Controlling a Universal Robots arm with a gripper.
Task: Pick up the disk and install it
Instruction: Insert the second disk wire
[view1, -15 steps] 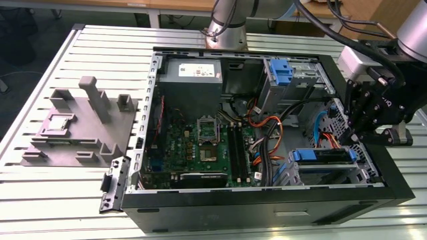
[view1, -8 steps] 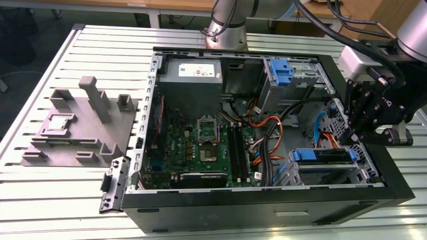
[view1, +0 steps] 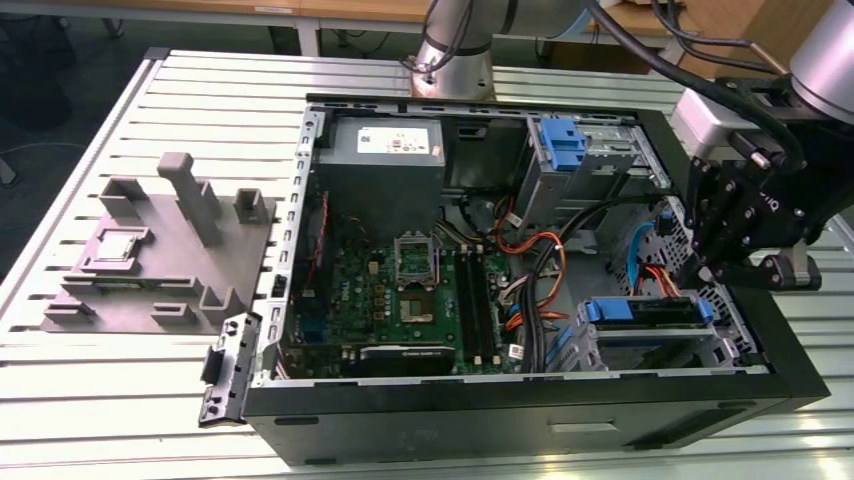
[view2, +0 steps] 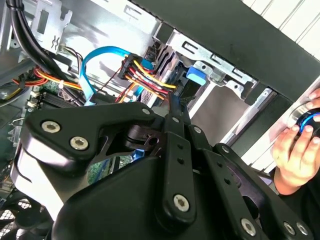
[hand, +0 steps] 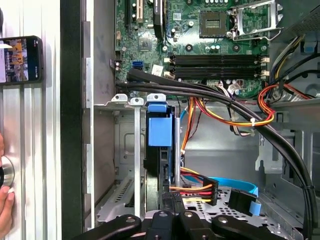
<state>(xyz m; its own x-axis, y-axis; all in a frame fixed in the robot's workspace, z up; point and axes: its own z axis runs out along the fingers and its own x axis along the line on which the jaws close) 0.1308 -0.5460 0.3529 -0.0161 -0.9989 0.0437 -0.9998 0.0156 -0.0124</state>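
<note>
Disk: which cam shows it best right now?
First wrist view: the disk stands edge-on in its bay, blue rail end facing the camera, gripper just in front of it. Exterior view shows it small, beside the gripper. Second wrist view: I can make out its blue-tabbed end, just past the gripper.

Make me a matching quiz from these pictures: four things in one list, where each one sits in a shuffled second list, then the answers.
Things:
1. disk
2. power supply
3. grey fixture
4. tool

Places:
A. on the slatted table, outside the case
B. over the case's wall at the exterior view's right
C. in the drive cage
D. inside the case, bearing a white sticker

Pairs: 1-C, 2-D, 3-A, 4-B
</note>
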